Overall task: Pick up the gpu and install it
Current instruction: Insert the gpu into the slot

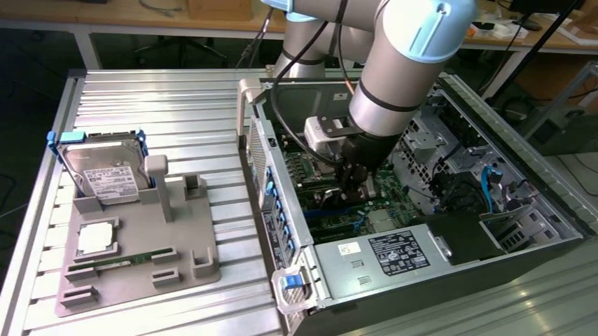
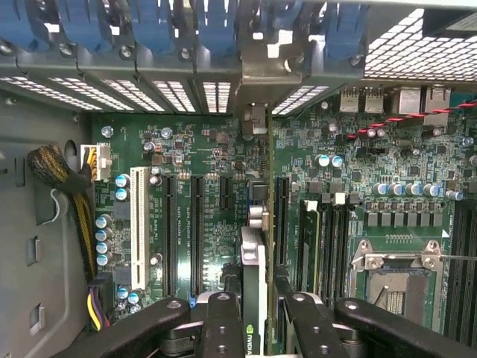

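**GPU held edge-on over the motherboard slots**

Starting at the exterior view's left, we see the grey holder tray [image 1: 140, 231] on the slatted table [image 1: 168, 105], with the hard drive [image 1: 103, 171] standing at its far end, a processor [image 1: 96, 238] lying flat and a memory stick [image 1: 122, 261] in its groove. Moving right, we come to the open computer case [image 1: 421, 210], and the arm reaches down into it.

In the wrist view the gripper [image 2: 253, 313] has its two black fingers [image 2: 222, 321] clamped on the gpu [image 2: 253, 283], one on each face. We see the card edge-on as a thin upright strip with a small green logo, and it hangs over the motherboard [image 2: 223, 194] in line with the dark expansion slots [image 2: 195, 231], beside the white slot [image 2: 138, 224]. Whether its lower edge already touches a slot we cannot tell.

We judge the card light and stiff but fragile: thin board, exposed parts, a fan on one face. We would hold it across the flat faces near the top edge, keeping off the contact edge and fan, and keep it square so it does not twist between the pads
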Motion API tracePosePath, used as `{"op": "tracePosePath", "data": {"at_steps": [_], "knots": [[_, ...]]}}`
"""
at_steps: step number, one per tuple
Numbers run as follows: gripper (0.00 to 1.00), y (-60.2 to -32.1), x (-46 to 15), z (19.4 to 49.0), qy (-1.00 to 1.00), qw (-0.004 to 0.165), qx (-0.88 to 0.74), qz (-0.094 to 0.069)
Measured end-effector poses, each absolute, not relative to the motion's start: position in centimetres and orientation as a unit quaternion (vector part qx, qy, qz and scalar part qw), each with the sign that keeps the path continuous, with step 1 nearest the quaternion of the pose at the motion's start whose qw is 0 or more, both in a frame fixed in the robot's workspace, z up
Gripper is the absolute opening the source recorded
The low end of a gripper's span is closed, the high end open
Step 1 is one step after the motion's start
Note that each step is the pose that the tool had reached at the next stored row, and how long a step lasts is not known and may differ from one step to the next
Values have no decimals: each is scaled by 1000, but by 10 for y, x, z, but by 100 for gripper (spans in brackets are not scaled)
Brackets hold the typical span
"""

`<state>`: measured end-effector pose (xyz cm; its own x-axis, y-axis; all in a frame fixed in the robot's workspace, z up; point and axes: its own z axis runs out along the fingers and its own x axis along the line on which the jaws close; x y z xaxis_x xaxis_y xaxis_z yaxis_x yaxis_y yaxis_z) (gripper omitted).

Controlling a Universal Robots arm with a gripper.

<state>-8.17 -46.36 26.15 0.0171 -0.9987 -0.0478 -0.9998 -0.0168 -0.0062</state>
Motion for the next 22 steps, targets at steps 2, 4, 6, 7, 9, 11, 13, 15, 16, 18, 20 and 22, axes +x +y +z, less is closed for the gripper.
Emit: {"op": "tracePosePath", "data": {"at_steps": [2, 4, 6, 7, 9, 11, 13, 15, 16, 18, 20, 22], "knots": [[27, -464, -82, 262, 701, 14, -713, 20], [27, -464, -82, 261, 701, 14, -713, 20], [27, -463, -82, 261, 701, 14, -713, 20], [27, -463, -82, 261, 701, 14, -713, 20], [27, -462, -83, 261, 701, 14, -712, 21], [27, -462, -83, 261, 702, 14, -712, 20], [27, -461, -83, 261, 702, 14, -712, 20], [27, -461, -83, 261, 703, 14, -710, 21], [27, -461, -83, 262, 704, 13, -710, 21], [27, -461, -83, 264, 704, 13, -710, 21], [27, -461, -83, 264, 704, 12, -710, 22], [27, -461, -83, 264, 704, 12, -710, 22]]}}
